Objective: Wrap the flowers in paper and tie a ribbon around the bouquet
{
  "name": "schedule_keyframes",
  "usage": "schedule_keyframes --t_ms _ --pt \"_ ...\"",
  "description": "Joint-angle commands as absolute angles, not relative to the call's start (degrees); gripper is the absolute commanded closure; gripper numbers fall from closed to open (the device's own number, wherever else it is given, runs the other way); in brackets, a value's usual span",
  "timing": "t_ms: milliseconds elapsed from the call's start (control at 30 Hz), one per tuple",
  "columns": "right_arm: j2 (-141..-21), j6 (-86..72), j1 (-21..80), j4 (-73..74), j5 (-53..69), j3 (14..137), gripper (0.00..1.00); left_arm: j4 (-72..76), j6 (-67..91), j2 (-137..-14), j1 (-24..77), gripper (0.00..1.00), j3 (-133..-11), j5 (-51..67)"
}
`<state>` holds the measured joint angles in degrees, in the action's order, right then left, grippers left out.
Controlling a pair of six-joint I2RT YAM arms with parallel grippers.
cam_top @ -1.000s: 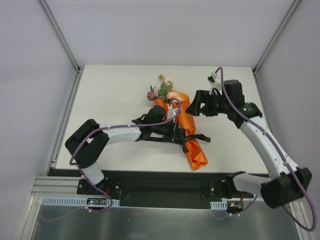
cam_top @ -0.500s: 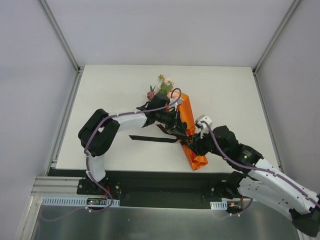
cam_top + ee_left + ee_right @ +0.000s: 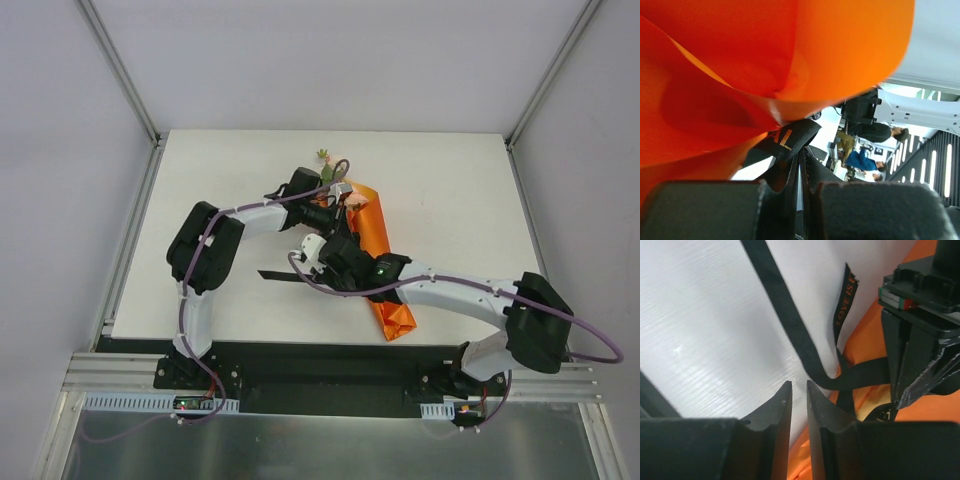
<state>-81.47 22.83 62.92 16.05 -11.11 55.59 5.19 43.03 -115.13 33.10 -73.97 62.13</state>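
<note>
On the white table (image 3: 220, 200), a long narrow black fabric ribbon (image 3: 285, 275) with gold lettering trails leftward from the one bouquet (image 3: 374, 236), a glossy orange paper cone lying near the table's middle, green leaves and pinkish blooms (image 3: 324, 157) at its far, wide end. The left gripper (image 3: 801, 156) is closed, pinching a fold of the ribbon against the orange paper. The right gripper (image 3: 799, 388) hovers over the table with its jaws a narrow slit apart, nothing between them, the ribbon just beyond its tips. One ribbon, two grippers.
</note>
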Motion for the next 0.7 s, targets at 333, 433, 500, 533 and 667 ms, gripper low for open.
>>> schedule_keyframes --t_ms 333,433,500,533,667 --pt "-93.08 32.77 53.35 15.03 -3.71 64.43 0.75 1.23 38.59 -124.37 28.83 1.0 -83.24 75.06" --pt "-93.69 34.01 52.21 15.47 2.98 64.86 0.73 0.97 38.06 -124.63 28.65 1.0 -82.79 77.43" --pt "-94.3 34.63 52.29 16.34 6.66 66.18 0.75 0.35 37.79 -124.89 28.48 1.0 -82.62 78.31" --pt "-94.39 34.72 52.29 16.35 7.55 66.44 0.76 0.26 37.88 -124.89 28.13 1.0 -82.62 78.57" --pt "-95.71 34.8 52.12 15.64 8.52 67.06 0.73 -2.19 36.57 -124.19 26.9 1.0 -82.53 78.93"
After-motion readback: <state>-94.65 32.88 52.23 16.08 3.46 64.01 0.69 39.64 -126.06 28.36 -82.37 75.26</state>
